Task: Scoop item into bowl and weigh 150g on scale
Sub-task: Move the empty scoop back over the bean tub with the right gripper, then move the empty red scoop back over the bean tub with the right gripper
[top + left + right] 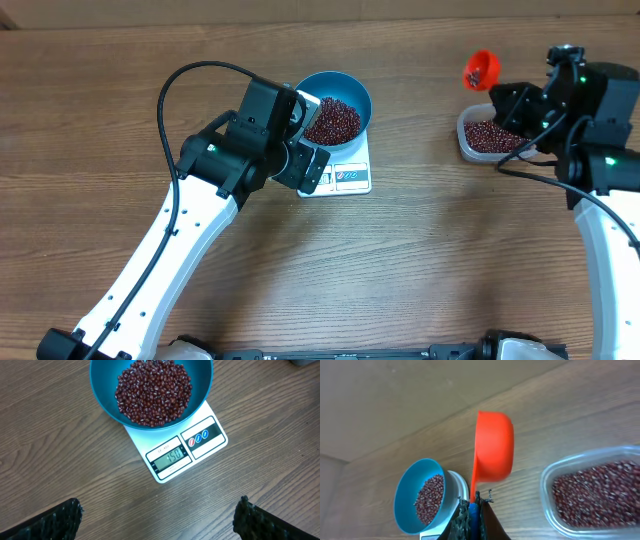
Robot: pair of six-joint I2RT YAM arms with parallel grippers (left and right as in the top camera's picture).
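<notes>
From overhead, your round deep blue bowl (355,84) of small dark red-brown beans (332,120) sits on the flat white rectangular scale (350,176) at upper middle. The left gripper (310,135) is just beside it on the left. At upper right, the right gripper (512,100) holds an orange plastic scoop (480,70) near a clear plastic tub (463,130) of beans. Your left wrist view shows its fingers (55,520) spread wide and empty at the bottom corners. Your right wrist view shows the jaws clamped on the scoop's handle.
</notes>
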